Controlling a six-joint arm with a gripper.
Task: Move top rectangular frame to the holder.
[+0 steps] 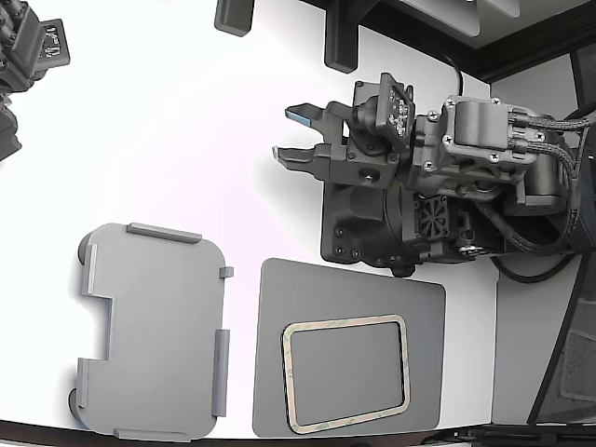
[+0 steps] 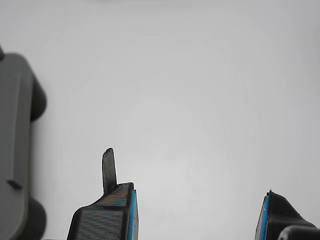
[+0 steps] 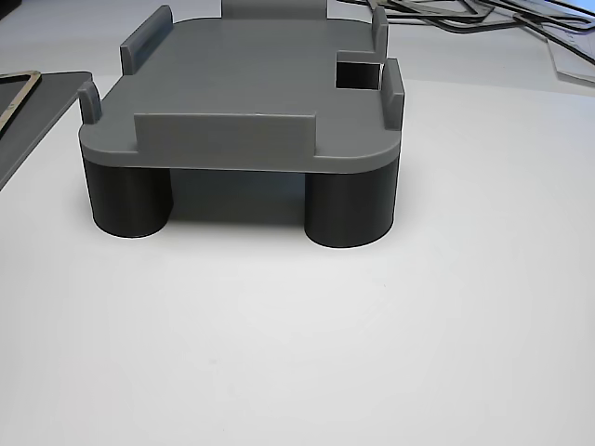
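No legible text, labels, brands, numbers or signs in any view. Exterior view: small module [image 1: 395, 109] mounted on the arm near the jaws carries pale markings, too small and blurred to read. A dark device [image 1: 48, 42] at the exterior view's upper left shows a pale patch that may be a label; unreadable. Wrist view and other view: no markings at all on the surfaces shown.
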